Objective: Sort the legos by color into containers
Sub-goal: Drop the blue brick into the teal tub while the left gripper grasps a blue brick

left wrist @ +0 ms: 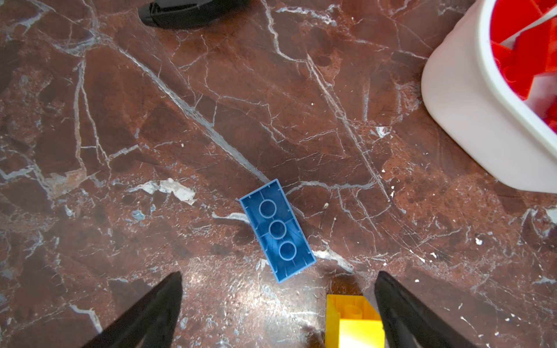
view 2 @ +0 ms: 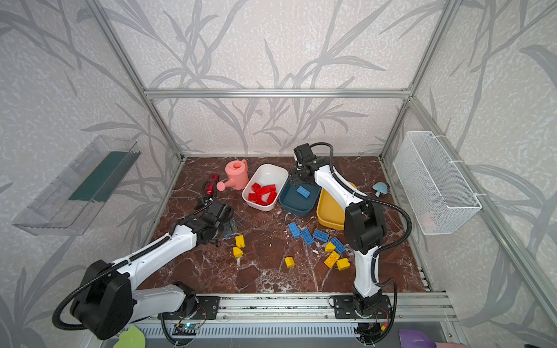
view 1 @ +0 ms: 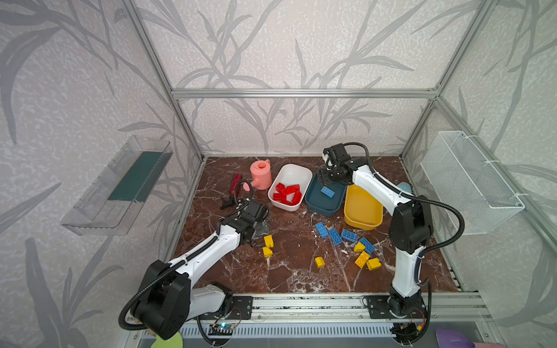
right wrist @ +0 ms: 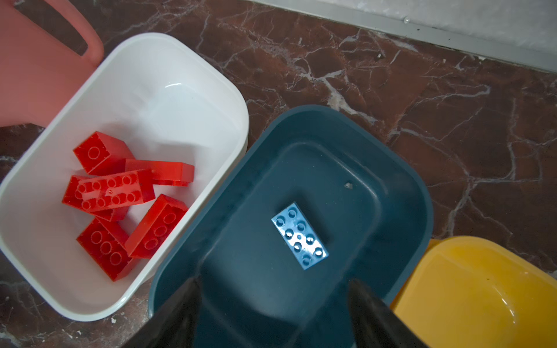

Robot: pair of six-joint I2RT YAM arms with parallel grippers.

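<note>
My right gripper [right wrist: 274, 280] hangs open over the dark teal container [right wrist: 401, 168], and one blue lego [right wrist: 300, 235] lies loose on its floor, studs up. The white container [view 1: 291, 166] holds several red legos [view 1: 287, 192]. The yellow container [view 1: 361, 211] shows nothing inside. My left gripper [left wrist: 279, 274] is open just above the table, with an upside-down blue lego [left wrist: 277, 230] just beyond its tips and a yellow lego [left wrist: 352, 322] beside one finger. Several blue legos [view 1: 335, 236] and yellow legos [view 1: 362, 259] lie scattered on the table.
A pink watering can [view 1: 260, 174] and a dark red tool [view 1: 235, 183] sit left of the white container. A wire-mesh basket [view 1: 470, 180] hangs on the right wall and a clear tray [view 1: 120, 186] on the left. A small light-blue object [view 2: 380, 188] lies at the right edge.
</note>
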